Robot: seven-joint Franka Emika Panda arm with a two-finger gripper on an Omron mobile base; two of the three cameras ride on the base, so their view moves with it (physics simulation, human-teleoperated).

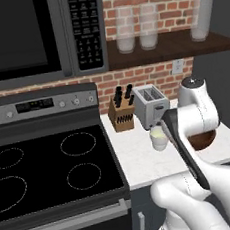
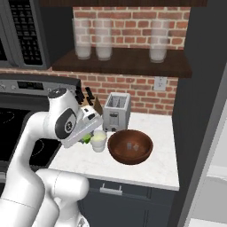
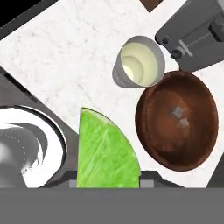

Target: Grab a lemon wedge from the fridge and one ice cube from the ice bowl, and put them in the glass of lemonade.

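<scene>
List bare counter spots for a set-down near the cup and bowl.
Free: the white counter front strip before the ice bowl, the right end by the dark wall, and the stretch between the stove and the glass of lemonade. Crowded: the back, with knife block and toaster.

No text on the microwave keypad (image 1: 86,27) is legible.
</scene>
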